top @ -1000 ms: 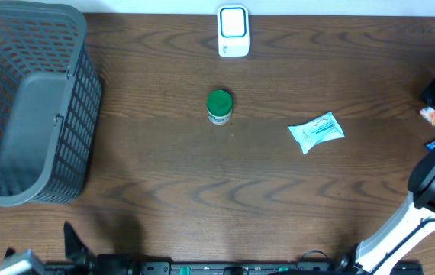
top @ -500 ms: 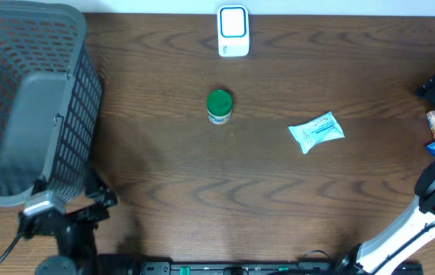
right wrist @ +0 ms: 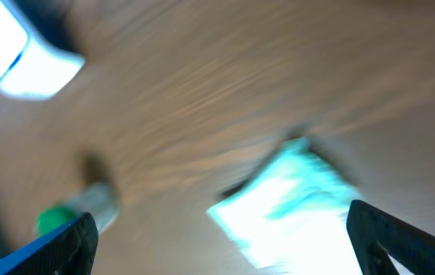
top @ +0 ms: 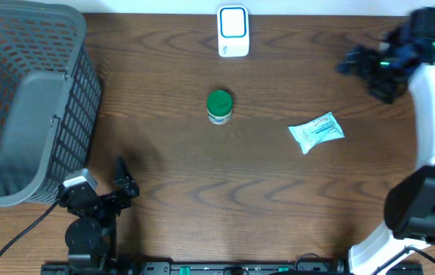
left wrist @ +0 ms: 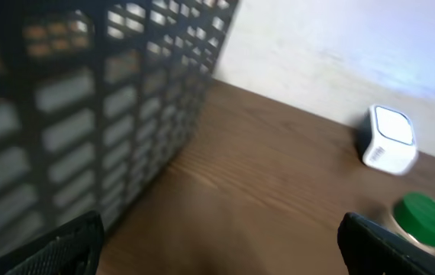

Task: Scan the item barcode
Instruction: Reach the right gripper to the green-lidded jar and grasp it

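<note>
Brown wood-grain bench (top: 164, 176). Grey mesh basket (top: 27, 99) at far left, reaching the back edge. White barcode scanner (top: 233, 32) at back centre, blue-ringed window facing up. Green-lidded jar (top: 219, 106) upright in front of scanner, apart from it. Light-blue packet (top: 317, 132) flat on bench to the right of jar, well apart, lying askew. Left end effector (top: 124, 179) at front left, just beside basket's front corner, jaws spread, nothing between. Left wrist view: fingers (left wrist: 57, 244) at the bottom corners, far apart; basket wall filling the left, scanner and jar ahead at right. Right end effector (top: 359, 72) at back right, further back than packet and apart from it, gripping nothing. Right wrist view blurred: dark fingers at the bottom corners, wide apart, empty gap; packet low right of centre, jar lower left, scanner upper left.
</note>
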You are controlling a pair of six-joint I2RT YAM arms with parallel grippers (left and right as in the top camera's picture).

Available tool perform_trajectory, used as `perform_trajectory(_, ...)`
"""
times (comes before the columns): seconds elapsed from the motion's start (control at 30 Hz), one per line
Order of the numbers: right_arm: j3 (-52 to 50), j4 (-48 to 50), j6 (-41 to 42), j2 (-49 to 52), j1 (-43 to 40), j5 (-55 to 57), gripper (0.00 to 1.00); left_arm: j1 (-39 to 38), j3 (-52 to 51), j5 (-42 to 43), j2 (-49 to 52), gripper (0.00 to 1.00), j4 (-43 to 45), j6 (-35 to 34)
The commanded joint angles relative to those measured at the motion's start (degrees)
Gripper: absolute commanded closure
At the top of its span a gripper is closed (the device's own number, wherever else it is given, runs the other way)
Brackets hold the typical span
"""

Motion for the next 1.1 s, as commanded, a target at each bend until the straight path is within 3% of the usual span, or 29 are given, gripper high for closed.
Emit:
perform_trajectory(0.0, -0.20, -0.09, 0.90, 0.24, 9.62, -4.55, 0.01, 0.28, -1.05, 5.01, -0.04, 0.02, -0.39, -0.81)
perform_trajectory(0.2, -0.22, 4.72, 0.98, 2.05, 23.69, 4.59, 0.01, 0.28, -1.40, 15.37, -0.04, 0.02, -5.77, 8.96)
perform_trajectory(0.4, -0.22, 5.77, 12.07, 6.62, 30.88, 8.57, 0.01, 0.28, -1.44, 16.44, -0.04, 0.02, -10.75, 13.27)
perform_trajectory(0.77, 0.13, 6.16, 29.27, 10.32, 34.62, 11.80, 0.01, 0.28, -4.66, 14.01, 0.07, 0.02, -9.92, 13.42)
perform_trajectory(1.07, 0.24, 5.66, 54.55, 10.32, 35.36, 3.69, 0.01, 0.28, -4.66, 12.87, 0.07, 0.02, -10.01, 13.40)
